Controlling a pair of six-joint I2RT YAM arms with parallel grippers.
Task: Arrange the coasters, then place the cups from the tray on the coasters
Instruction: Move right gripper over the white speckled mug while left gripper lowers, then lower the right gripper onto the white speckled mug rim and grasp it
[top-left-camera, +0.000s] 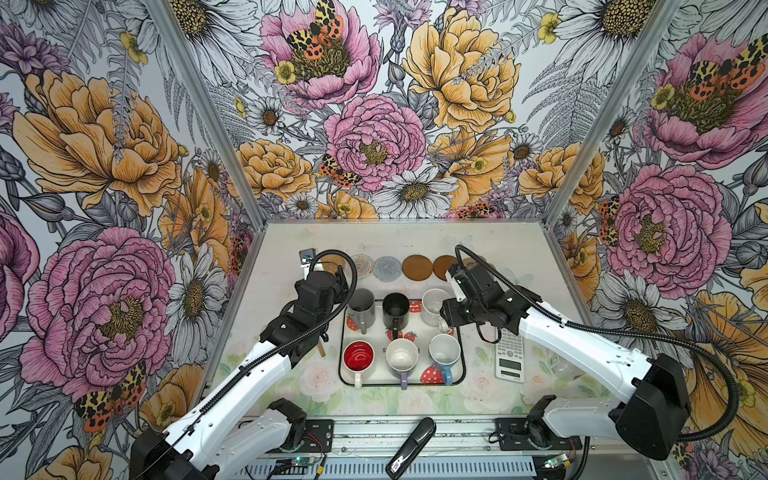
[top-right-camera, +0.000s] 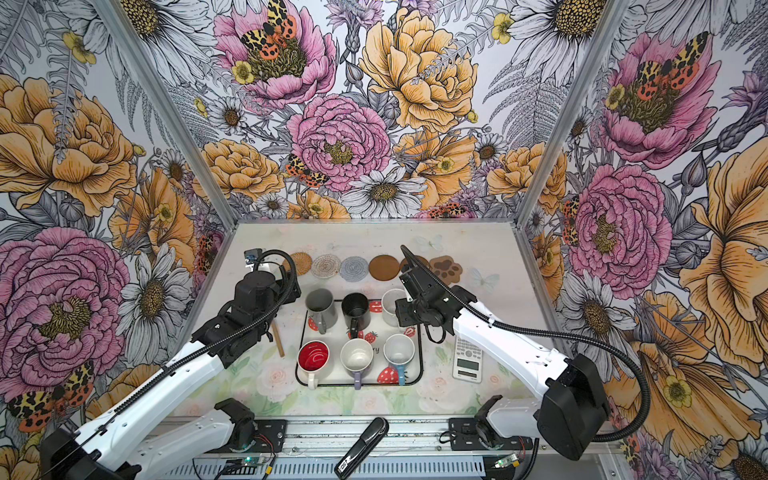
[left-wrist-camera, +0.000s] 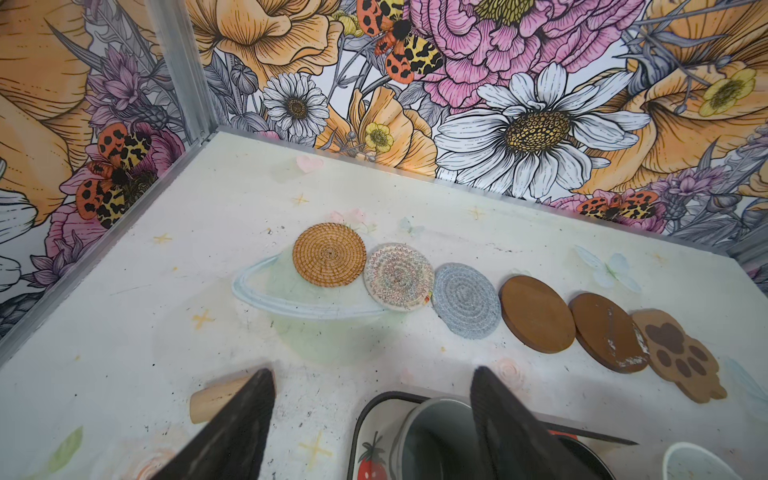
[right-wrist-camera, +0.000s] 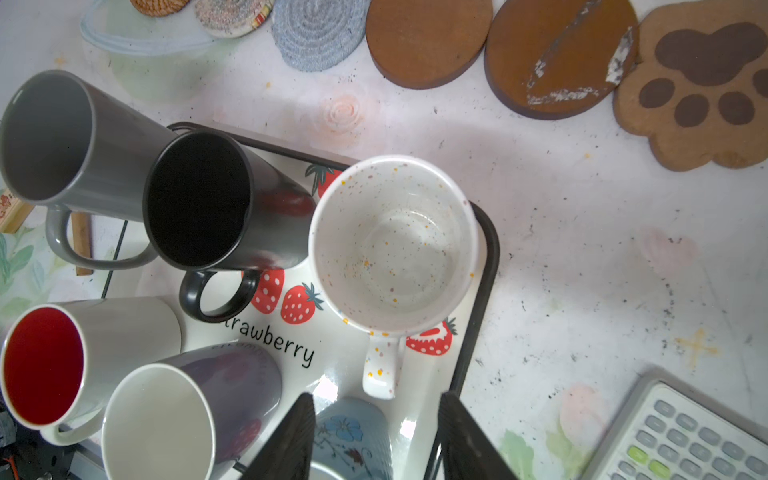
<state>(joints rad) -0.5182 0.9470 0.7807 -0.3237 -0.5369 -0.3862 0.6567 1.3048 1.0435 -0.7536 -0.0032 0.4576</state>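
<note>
Along the far side of the surface (left-wrist-camera: 124, 332), at 12 o'clock from the strawberry tray (right-wrist-camera: 332, 353), all six coasters lie flat in one row. From 9 to 3 o'clock they are the tan rattan coaster (left-wrist-camera: 329, 254), the cream crochet coaster (left-wrist-camera: 398, 276), the grey-blue crochet coaster (left-wrist-camera: 466, 300), a plain brown disc (left-wrist-camera: 536, 313), a scuffed brown disc (left-wrist-camera: 607, 332) and the paw-shaped coaster (left-wrist-camera: 677, 355). The rattan mat touches the cream one, and the scuffed disc overlaps the paw's edge. No mug stands on a coaster. All six stand upright on the tray in two rows of three. In the 12 o'clock row are the grey mug (top-left-camera: 361, 307), the black mug (top-left-camera: 395, 309) and the speckled white mug (top-left-camera: 434, 307). In the 6 o'clock row are the red-lined white mug (top-left-camera: 358, 357), the lavender mug (top-left-camera: 402, 359) and the blue mug (top-left-camera: 444, 353). The left jaws are spread wide and empty, hovering at the tray's 10 o'clock corner just beside the grey mug. A wooden stick (top-left-camera: 321, 349) lies at 9 o'clock of the tray. The right jaws are also parted and hold nothing; they hang over the tray's 3 o'clock side, above the blue mug and near the speckled mug's handle. A white calculator (top-left-camera: 510, 353) lies at 3 o'clock of the tray.
</note>
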